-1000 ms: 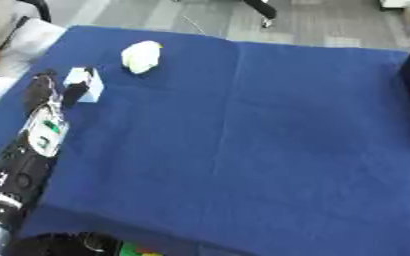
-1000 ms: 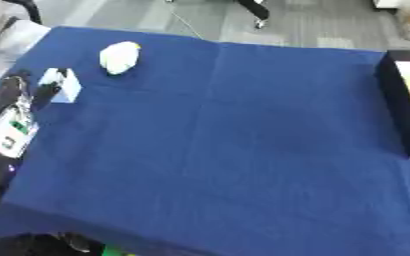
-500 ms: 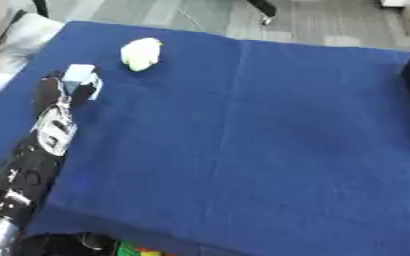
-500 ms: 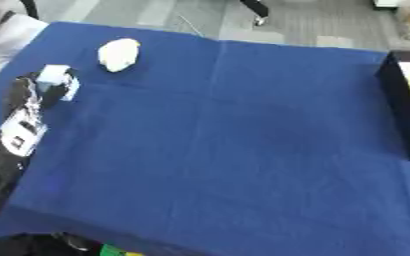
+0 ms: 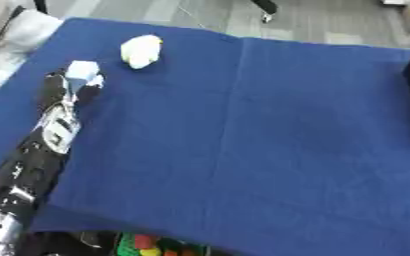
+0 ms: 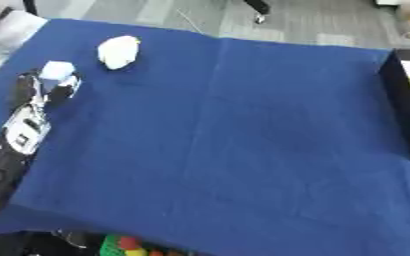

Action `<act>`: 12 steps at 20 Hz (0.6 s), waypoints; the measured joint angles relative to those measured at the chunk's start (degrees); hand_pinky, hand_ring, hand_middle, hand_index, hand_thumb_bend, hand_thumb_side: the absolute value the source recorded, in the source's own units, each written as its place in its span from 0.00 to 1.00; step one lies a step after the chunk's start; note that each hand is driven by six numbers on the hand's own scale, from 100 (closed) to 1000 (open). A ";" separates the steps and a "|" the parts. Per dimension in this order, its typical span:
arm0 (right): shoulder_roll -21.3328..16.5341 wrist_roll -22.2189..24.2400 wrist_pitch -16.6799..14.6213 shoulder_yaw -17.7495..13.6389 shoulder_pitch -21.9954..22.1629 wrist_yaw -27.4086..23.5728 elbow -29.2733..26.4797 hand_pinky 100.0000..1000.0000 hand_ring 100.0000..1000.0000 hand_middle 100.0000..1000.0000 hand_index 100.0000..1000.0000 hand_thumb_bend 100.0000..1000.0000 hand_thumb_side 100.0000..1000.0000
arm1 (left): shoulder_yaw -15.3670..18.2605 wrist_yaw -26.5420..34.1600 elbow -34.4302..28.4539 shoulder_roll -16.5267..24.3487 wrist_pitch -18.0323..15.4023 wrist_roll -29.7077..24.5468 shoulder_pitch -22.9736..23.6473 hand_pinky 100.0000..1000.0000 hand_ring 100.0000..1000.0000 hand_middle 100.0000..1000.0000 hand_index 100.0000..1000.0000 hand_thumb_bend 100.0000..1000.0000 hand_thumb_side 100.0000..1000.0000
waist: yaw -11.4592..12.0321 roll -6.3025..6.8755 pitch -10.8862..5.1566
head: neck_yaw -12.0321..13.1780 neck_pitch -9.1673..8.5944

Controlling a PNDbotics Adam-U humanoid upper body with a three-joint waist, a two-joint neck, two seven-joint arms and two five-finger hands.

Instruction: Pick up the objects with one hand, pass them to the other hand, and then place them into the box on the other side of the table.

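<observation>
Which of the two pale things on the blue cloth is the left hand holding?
The small light-blue block, held at the left hand's fingers. The rounder white-yellow lump lies apart, farther up the cloth, untouched.

Looks like a robot test lab or office-type workroom, w/ a demo setup. Evidence: counter covered edge to edge w/ a dark blue cloth [image 5: 270, 130], creased down the middle, i.e. a staged work surface, not home furniture. Beyond the far edge, grey plank-pattern floor [image 6: 313, 20] w/ a black chair or stand leg [image 6: 257, 10] on it. Black open-top box [image 6: 401, 100] set at the right edge of the counter. Under the near edge, a heap of bright red, yellow & green small items [image 5: 152, 245], shapes unclear.
</observation>
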 measured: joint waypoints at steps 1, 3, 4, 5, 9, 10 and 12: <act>0.00 0.06 -0.01 0.00 0.00 -0.02 0.00 1.00 0.84 0.43 0.93 0.00 0.22 | 0.00 -0.17 0.00 0.01 0.03 -0.02 -0.03 0.77 0.62 0.60 0.84 0.33 0.67 | 0.00 0.01 0.00 | 0.00 0.00; 0.01 0.10 0.01 0.01 0.00 -0.03 0.01 1.00 0.84 0.43 0.93 0.00 0.22 | 0.02 -0.31 -0.05 0.02 0.15 0.01 -0.09 0.75 0.58 0.53 0.80 0.21 0.58 | 0.00 0.01 0.00 | 0.00 0.00; 0.01 0.12 0.02 0.01 0.00 -0.03 0.01 1.00 0.84 0.43 0.93 0.00 0.21 | 0.04 -0.32 -0.13 0.02 0.26 0.09 -0.10 0.75 0.57 0.51 0.79 0.18 0.54 | 0.00 0.01 0.00 | 0.00 0.00; 0.02 0.15 0.05 0.01 0.00 -0.04 0.01 1.00 0.84 0.43 0.93 0.00 0.21 | 0.05 -0.30 -0.37 0.01 0.38 0.21 -0.14 0.74 0.55 0.47 0.77 0.12 0.48 | 0.00 0.02 0.00 | 0.00 -0.01; 0.02 0.23 0.10 0.01 0.00 -0.07 0.03 1.00 0.84 0.43 0.93 0.00 0.22 | 0.11 0.53 -1.49 -0.04 0.93 1.23 -0.04 0.70 0.45 0.34 0.67 0.00 0.27 | 0.00 0.02 0.00 | 0.00 -0.01; 0.02 0.24 0.10 0.01 0.00 -0.13 0.03 1.00 0.84 0.43 0.93 0.00 0.22 | 0.13 0.95 -1.88 -0.04 1.05 1.61 0.14 0.69 0.43 0.30 0.64 0.00 0.23 | 0.00 0.01 0.00 | -0.01 -0.01; 0.02 0.26 0.08 0.02 0.00 -0.26 0.04 1.00 0.84 0.43 0.93 0.00 0.22 | 0.26 2.12 -3.17 -0.06 1.19 2.55 0.57 0.68 0.39 0.25 0.60 0.00 0.19 | 0.02 0.01 0.01 | -0.04 -0.02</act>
